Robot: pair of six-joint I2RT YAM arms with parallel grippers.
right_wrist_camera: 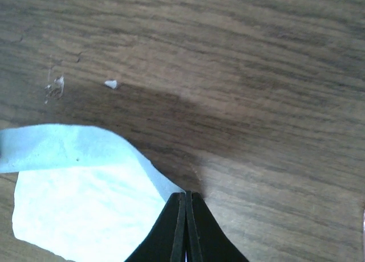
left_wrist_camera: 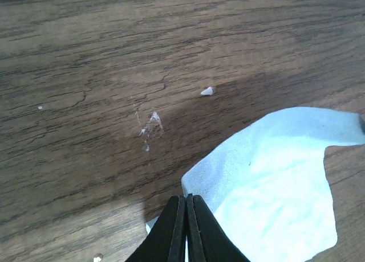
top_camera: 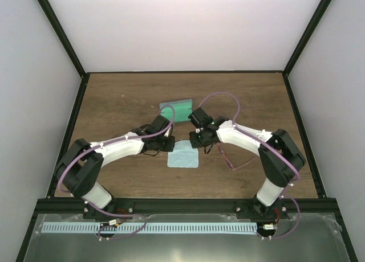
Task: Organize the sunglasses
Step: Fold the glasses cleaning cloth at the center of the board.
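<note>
The light-blue cloth [top_camera: 183, 156] lies at the table's middle, just in front of both grippers. My left gripper [top_camera: 169, 143] is shut on the cloth's far left corner; in the left wrist view the gripper [left_wrist_camera: 186, 196] pinches the cloth [left_wrist_camera: 274, 176]. My right gripper [top_camera: 197, 141] is shut at the far right corner; in the right wrist view the cloth [right_wrist_camera: 85, 199] tapers into the gripper [right_wrist_camera: 186, 193]. The case [top_camera: 178, 110] lies open behind them, green inside showing. I cannot clearly pick out the sunglasses; a thin pink-purple line [top_camera: 232, 166] under the right forearm may be them or a cable.
Small white flecks [left_wrist_camera: 207, 91] and scuffs mark the wooden table [top_camera: 114, 108] behind the cloth. Black frame posts and white walls bound the table on the left, right and back. Purple cables loop off both arms.
</note>
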